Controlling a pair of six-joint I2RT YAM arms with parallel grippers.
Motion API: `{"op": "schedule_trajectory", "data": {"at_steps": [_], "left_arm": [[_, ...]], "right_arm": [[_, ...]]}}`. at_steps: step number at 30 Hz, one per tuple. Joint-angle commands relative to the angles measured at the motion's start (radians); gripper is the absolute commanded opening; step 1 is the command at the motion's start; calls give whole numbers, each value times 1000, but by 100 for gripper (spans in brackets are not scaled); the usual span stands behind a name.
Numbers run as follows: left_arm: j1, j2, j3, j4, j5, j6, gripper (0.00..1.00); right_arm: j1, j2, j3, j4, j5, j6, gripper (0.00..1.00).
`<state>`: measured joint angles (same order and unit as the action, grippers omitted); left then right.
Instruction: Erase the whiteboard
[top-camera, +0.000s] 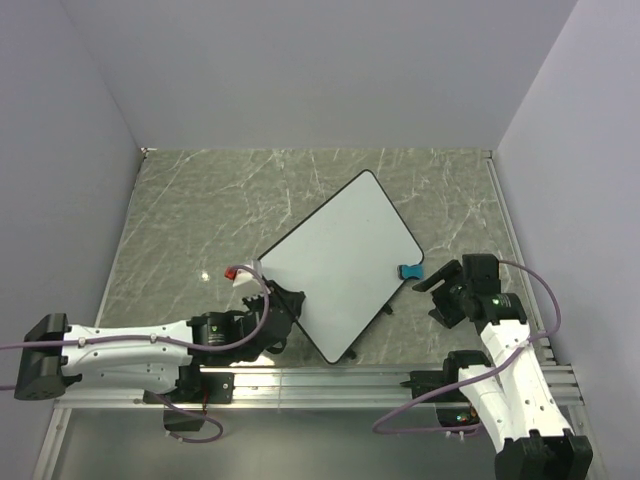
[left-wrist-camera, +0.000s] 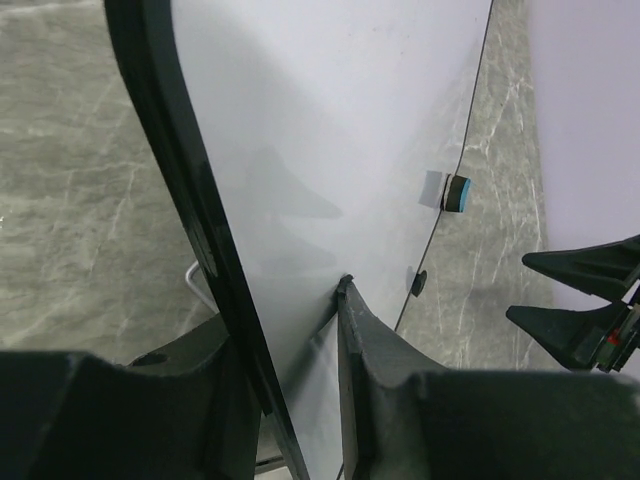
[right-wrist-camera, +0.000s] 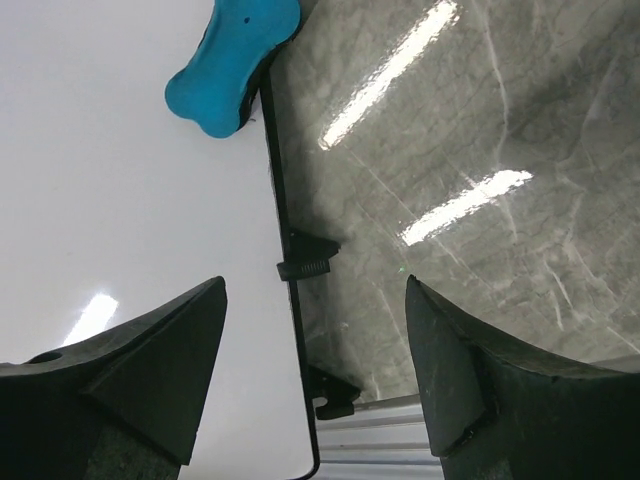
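The whiteboard (top-camera: 345, 262) lies cornerwise in the middle of the table, its white face free of marks. My left gripper (top-camera: 274, 303) is shut on its near-left edge. In the left wrist view the board (left-wrist-camera: 330, 130) passes between the jaws, and one finger (left-wrist-camera: 372, 350) presses on the white face. A small blue eraser (top-camera: 410, 271) rests at the board's right edge. My right gripper (top-camera: 440, 292) is open and empty just near of the eraser. In the right wrist view it (right-wrist-camera: 315, 290) straddles the board's rim (right-wrist-camera: 283, 200), with the eraser (right-wrist-camera: 232, 62) ahead.
A red-capped white marker (top-camera: 234, 271) sits up on my left gripper at the board's left corner. Two black feet (right-wrist-camera: 305, 265) stick out from the board's right edge. The metal rail (top-camera: 320, 385) runs along the near table edge. Walls close in on both sides.
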<state>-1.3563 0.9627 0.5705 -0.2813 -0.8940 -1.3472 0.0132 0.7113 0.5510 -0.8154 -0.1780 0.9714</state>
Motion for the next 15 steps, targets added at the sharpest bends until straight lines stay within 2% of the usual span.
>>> {"op": "schedule_trajectory", "data": {"at_steps": [1, 6, 8, 12, 15], "left_arm": [[0, 21, 3, -326, -68, 95, 0], [-90, 114, 48, -415, -109, -16, 0], [-124, 195, 83, -497, -129, -74, 0], [-199, 346, 155, -685, -148, -321, 0], [-228, 421, 192, -711, -146, -340, 0]], "right_arm": [[-2, -35, -3, 21, -32, -25, 79], [-1, -39, -6, 7, -34, -46, 79], [1, -49, -13, 7, -38, -46, 79], [1, -59, -39, 7, -52, -53, 79], [5, -76, -59, 4, -61, -51, 78]]}}
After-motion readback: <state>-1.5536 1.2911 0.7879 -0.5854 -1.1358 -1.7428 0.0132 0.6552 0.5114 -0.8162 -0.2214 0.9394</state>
